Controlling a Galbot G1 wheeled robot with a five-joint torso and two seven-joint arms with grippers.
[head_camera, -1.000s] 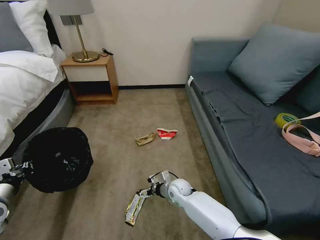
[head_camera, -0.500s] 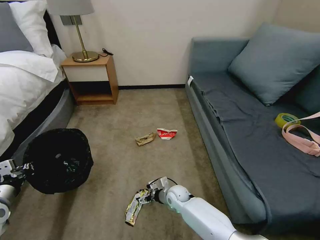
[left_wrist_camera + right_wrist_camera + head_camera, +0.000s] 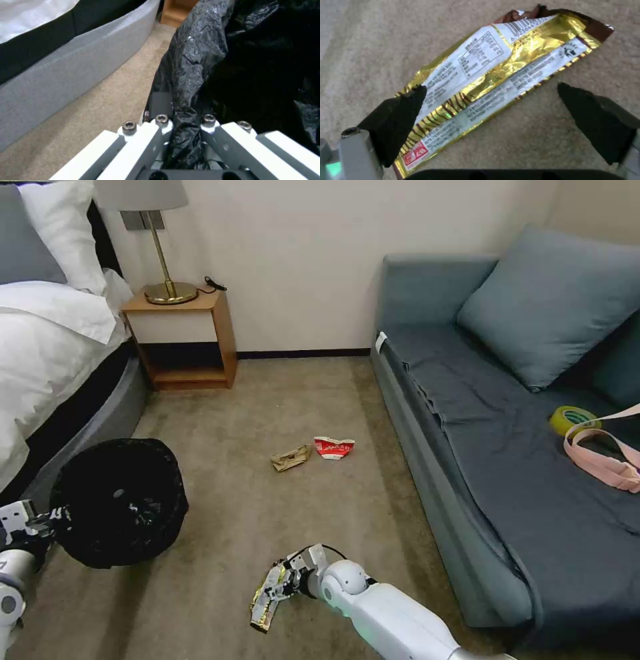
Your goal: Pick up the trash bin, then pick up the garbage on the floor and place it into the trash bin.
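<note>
My right gripper sits low over the beige carpet, its two black fingers spread wide on either side of the flat gold-yellow snack wrapper, one fingertip over its edge, the other apart from it on bare carpet. My left gripper is clamped on the folded rim of the small round trash bin lined with crinkled black plastic, holding it beside the grey bed base. Farther off, the crumpled brown paper and the crushed red-and-white carton lie near each other on the floor.
</note>
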